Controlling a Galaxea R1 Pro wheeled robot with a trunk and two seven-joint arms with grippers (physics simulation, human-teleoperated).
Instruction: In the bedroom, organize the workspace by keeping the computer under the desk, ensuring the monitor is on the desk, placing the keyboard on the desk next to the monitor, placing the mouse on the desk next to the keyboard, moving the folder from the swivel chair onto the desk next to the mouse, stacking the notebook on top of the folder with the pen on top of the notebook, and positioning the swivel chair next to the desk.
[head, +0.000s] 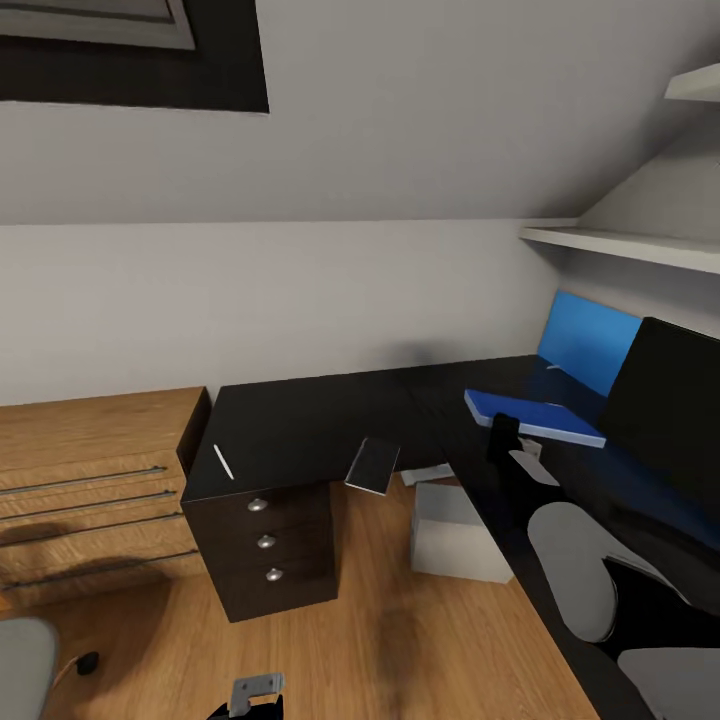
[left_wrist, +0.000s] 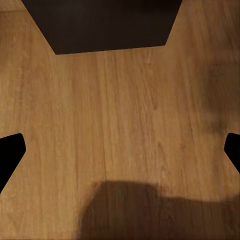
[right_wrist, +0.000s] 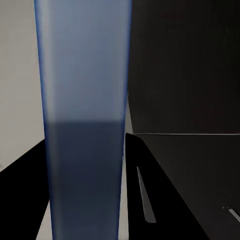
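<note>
Head view: right gripper (head: 503, 437) clamped on folder (head: 533, 415), held above desk (head: 300, 425) near monitor (head: 665, 400). Left gripper (left_wrist: 120, 150) spread wide above floor (left_wrist: 125, 115). Pen (head: 223, 460), notebook (head: 373, 464) on desk's left part.

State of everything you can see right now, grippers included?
folder: clamped in the right gripper, level over the desk
notebook: closed, overhanging the desk's front edge
pen: lying flat on the desk
computer: on the floor under the desk
monitor: upright on the desk, screen dark
drawers: all shut
left gripper: open, empty, above the floor
</note>
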